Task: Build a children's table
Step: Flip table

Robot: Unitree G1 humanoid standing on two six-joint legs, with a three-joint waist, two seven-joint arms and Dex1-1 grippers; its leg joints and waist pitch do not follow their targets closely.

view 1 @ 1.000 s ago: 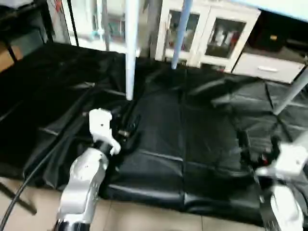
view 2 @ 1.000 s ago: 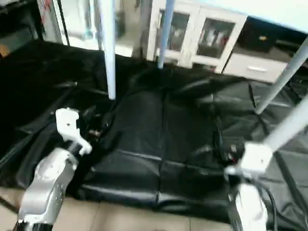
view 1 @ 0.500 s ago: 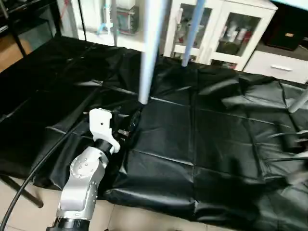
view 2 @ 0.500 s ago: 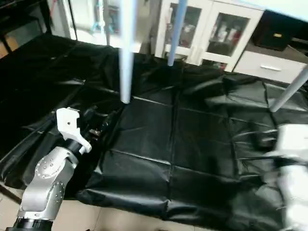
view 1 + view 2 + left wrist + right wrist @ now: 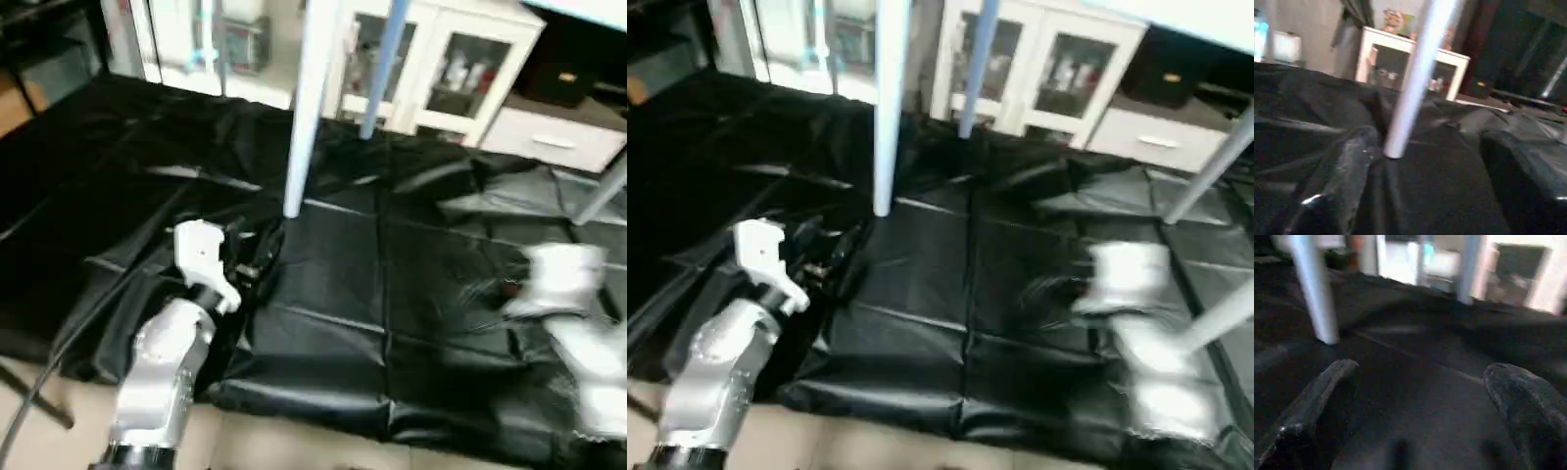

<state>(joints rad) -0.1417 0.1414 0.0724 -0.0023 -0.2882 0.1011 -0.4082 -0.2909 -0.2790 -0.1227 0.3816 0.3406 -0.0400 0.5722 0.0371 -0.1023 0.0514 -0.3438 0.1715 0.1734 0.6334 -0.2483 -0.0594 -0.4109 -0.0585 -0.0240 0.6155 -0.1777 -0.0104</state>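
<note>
Flanking table legs [image 5: 306,108] (end effectors [image 5: 1415,396] agape)

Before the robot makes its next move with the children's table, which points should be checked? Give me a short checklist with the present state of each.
1. Left gripper open with nothing between the fingers: ok.
2. Right gripper open with nothing between the fingers: ok.
3. Nearest leg standing upright on the black cover: ok.
4. Left gripper apart from that leg: ok.
5. All four legs seated in the tabletop: cannot tell, the top edge cuts them off.
6. Right gripper steady: not ok, it appears smeared in the head views.
</note>
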